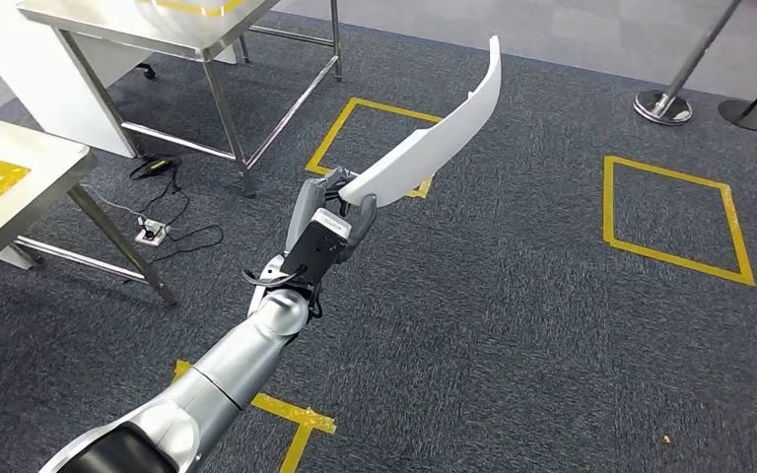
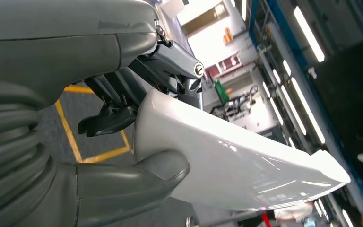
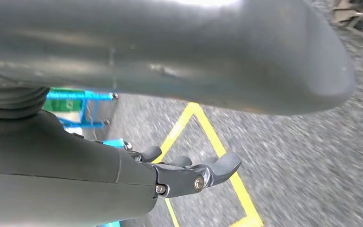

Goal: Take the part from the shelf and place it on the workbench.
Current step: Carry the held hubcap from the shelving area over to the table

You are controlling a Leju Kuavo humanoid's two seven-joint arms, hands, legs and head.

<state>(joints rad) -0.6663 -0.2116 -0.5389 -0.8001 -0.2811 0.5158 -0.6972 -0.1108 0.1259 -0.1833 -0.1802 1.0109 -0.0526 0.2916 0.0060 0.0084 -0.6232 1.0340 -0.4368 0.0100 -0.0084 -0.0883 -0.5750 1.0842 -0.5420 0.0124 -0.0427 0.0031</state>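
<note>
The left hand grips the near end of a long, curved white panel; in the left wrist view the thick grey thumb presses one face of the glossy white part while the darker fingers close over the other. From the hand the panel runs out toward 1 o'clock, rising and tapering to a narrow tip, held in the air above the grey carpet.

The right hand carries nothing: its dark fingers lie loosely apart and only slightly bent above the carpet, beside a strip of yellow floor tape.

Outward from the left hand, a yellow taped square lies on the floor just behind it at 12 o'clock, and a second yellow square sits well apart at 3 o'clock. At 10 o'clock stands a metal-legged steel table with yellow marking on its top; another table with a yellow outline is at 9 o'clock, with a power strip and black cables on the floor between them. Barrier post bases stand between 2 and 3 o'clock, far off.
</note>
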